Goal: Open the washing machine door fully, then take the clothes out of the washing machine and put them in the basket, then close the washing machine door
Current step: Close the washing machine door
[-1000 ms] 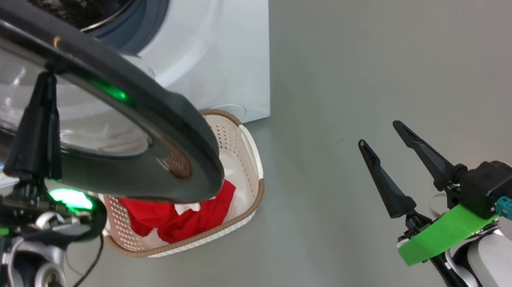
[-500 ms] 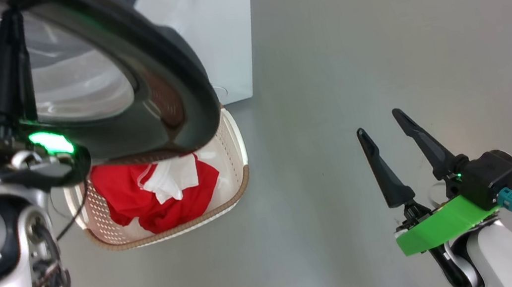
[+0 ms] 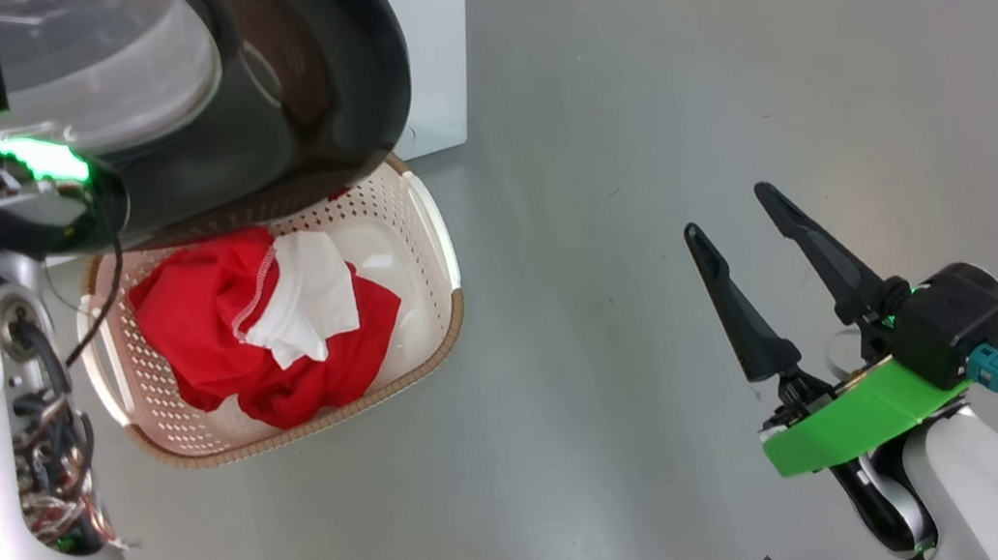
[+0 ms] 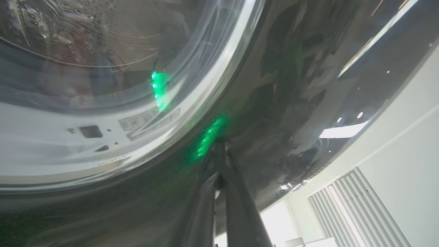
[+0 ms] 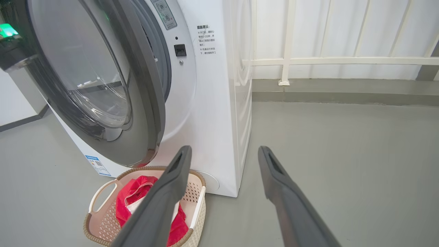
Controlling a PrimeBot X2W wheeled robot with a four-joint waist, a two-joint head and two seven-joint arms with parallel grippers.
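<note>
The left gripper [image 4: 219, 151] is clenched, its tips seemingly touching the black rim of the washing machine door [image 4: 291, 85]. The clothes [image 3: 213, 330] lie in the basket [image 3: 324, 422] beneath the door. The right gripper [image 3: 726, 211] is spread and empty, well apart from them.

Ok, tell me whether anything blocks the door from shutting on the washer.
Nothing visible does. The gap between door and washer looks clear in the right wrist view. The basket sits beneath the door's lower rim, seemingly below its swing.

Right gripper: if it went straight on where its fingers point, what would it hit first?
Probably the washing machine, at its lower front corner beside the basket; depth is unclear.
</note>
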